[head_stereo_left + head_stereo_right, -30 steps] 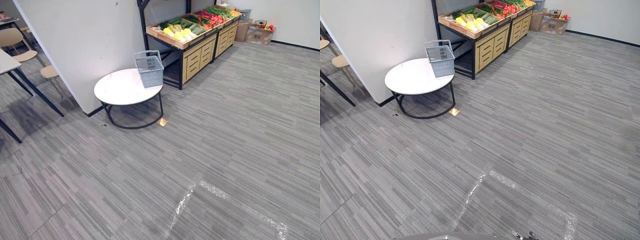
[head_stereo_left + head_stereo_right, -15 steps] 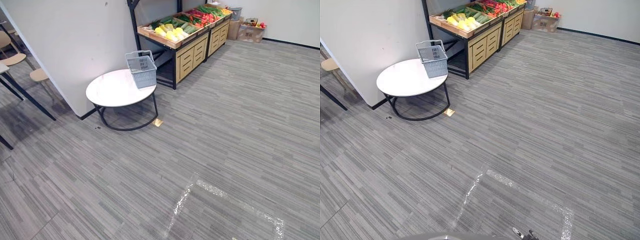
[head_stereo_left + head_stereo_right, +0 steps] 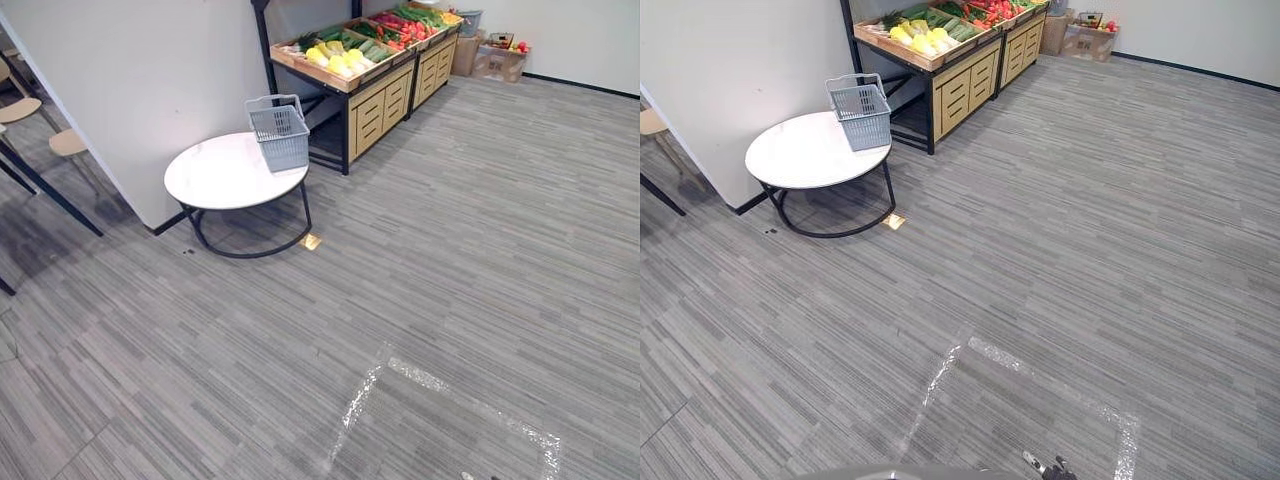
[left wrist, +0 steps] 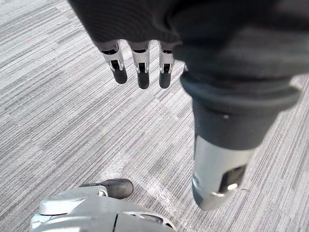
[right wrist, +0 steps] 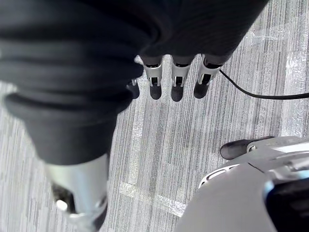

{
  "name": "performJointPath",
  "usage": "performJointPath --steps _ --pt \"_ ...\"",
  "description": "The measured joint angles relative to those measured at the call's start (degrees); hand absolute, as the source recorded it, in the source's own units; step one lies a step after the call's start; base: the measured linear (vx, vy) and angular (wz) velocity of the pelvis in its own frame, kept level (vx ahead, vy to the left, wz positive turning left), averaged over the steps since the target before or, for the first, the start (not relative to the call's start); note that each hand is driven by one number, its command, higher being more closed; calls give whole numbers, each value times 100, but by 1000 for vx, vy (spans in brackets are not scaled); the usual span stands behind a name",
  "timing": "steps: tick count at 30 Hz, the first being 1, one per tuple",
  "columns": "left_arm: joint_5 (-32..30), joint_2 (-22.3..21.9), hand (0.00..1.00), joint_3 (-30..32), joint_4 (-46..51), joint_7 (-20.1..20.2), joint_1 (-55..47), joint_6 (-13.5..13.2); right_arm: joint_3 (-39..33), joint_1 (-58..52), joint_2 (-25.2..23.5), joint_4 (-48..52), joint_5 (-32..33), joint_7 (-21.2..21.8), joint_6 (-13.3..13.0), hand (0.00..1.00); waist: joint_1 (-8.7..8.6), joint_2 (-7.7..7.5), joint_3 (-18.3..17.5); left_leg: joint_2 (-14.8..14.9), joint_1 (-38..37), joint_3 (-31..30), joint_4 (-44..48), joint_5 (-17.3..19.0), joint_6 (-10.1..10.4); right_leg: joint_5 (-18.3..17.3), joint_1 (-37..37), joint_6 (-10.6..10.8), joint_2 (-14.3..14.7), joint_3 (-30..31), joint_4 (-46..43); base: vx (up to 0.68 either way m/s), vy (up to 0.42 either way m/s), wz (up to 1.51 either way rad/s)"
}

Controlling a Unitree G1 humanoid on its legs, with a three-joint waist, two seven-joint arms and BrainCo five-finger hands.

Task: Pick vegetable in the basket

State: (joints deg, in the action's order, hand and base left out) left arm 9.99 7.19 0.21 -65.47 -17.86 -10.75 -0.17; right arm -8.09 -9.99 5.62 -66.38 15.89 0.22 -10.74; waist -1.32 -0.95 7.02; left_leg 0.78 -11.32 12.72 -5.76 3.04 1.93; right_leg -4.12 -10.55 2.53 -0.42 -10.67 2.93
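Your left hand (image 4: 141,72) and right hand (image 5: 175,83) fingers slack, apart, empty; grey plastic basket (image 3: 280,138) at 11 o'clock, prob light, stiff; hook its handle; yellow vegetables (image 3: 333,62) likely firm, slick.

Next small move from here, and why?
Probably step forward and left toward the round white table. The grey basket on it and the vegetable stand behind it sit far off, out of reach. The left hand and right hand hang open and empty over the floor.
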Motion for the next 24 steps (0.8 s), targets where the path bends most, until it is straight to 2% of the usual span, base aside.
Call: performJointPath --steps 3,5,6,7,8,9,10,12,13,14,16,17,19,20,21,22,23,24 --pt "14 0 0 -11 2 -16 30 -50 12 39 2 19 103 16 -33 0 -2 13 102 39 11 70 30 3 5 -11 91 -8 23 12 -117 -40 -29 -11" --pt "76 2 0 4 13 -59 33 -76 14 66 -12 19 228 6 -40 0 -5 35 142 53 47 114 42 15 22 -93 233 -124 17 16 -322 -48 -31 -12" --pt "113 29 0 28 17 -107 48 -97 12 91 -15 17 243 -28 -41 0 -12 -64 217 73 248 129 422 195 102 -214 380 -217 -36 7 -569 -31 -49 -2" --pt "119 42 0 85 57 -152 61 -110 13 123 -40 22 241 -57 -50 0 -5 -64 304 155 537 190 1092 466 219 -367 500 -254 -92 -6 -826 -41 -60 3" --pt "122 38 0 134 61 -169 61 -115 14 120 -50 25 241 -62 -60 0 -5 -88 342 214 710 262 1473 575 263 -471 543 -278 -118 -20 -933 -63 -85 20" --pt "134 44 0 237 92 -181 64 -138 9 109 -113 27 238 -71 -80 0 -7 -146 425 334 1166 412 2438 632 253 -578 535 -327 -184 -112 -1045 -63 -76 36" --pt "181 -7 0 371 190 -187 32 -169 9 69 -116 53 223 -94 -121 0 -1 -124 463 570 1657 578 3470 619 234 -646 516 -338 -196 -204 -1121 -49 -71 40" --pt "273 -80 0 482 217 -191 -13 -179 0 27 -96 133 217 -116 -138 0 15 -49 603 895 2109 755 4582 464 121 -763 315 -340 -185 -292 -1198 28 4 35" --pt "272 -83 0 487 216 -186 -49 -178 -3 23 -86 172 217 -125 -140 0 15 -67 640 944 2199 749 4831 492 100 -802 260 -332 -191 -304 -1208 105 72 26" --pt "269 -145 0 554 217 -170 -141 -174 -1 11 -73 227 212 -161 -137 0 39 2 677 952 2268 743 4927 742 97 -840 100 -342 -248 -296 -1211 107 75 10" --pt "238 -253 0 687 227 -127 -312 -185 0 81 -64 253 207 -215 -145 0 58 -33 671 779 2309 710 4329 870 144 -902 2 -270 -436 -243 -1213 154 142 -13" --pt "216 -301 0 668 231 -50 -402 -184 12 101 18 253 191 -214 -147 0 160 4 692 618 2312 686 3392 753 177 -953 -12 -185 -595 -115 -1212 192 204 -41" --pt "197 -432 0 635 223 38 -533 -183 -3 186 55 261 182 -201 -165 0 198 98 740 515 2321 441 2166 285 216 -1023 -67 -68 -690 76 -1166 254 281 -49" --pt "115 -525 0 626 216 69 -624 -181 -5 174 119 263 182 -139 -208 0 216 217 749 533 2322 106 1445 -45 333 -1074 -179 14 -684 177 -1070 280 321 -39" --pt "82 -556 0 595 217 86 -661 -184 -6 162 154 262 182 -96 -226 0 244 279 752 593 2350 -3 1279 -190 408 -1112 -222 72 -676 238 -1033 318 365 -37" --pt "77 -571 0 582 210 155 -713 -185 -6 143 154 254 179 -76 -251 0 325 289 747 567 2436 28 1627 -576 330 -1198 -365 148 -743 420 -918 292 296 -33" --pt "55 -584 0 572 220 191 -706 -205 -16 163 170 243 174 -57 -255 0 363 323 723 525 2479 55 1855 -498 248 -1236 -407 143 -806 499 -851 393 315 -32" --pt "-31 -548 0 566 216 250 -693 -255 -40 234 167 244 140 21 -282 0 374 259 728 462 2647 99 2326 -105 -37 -1242 -441 51 -837 628 -943 420 242 -13"
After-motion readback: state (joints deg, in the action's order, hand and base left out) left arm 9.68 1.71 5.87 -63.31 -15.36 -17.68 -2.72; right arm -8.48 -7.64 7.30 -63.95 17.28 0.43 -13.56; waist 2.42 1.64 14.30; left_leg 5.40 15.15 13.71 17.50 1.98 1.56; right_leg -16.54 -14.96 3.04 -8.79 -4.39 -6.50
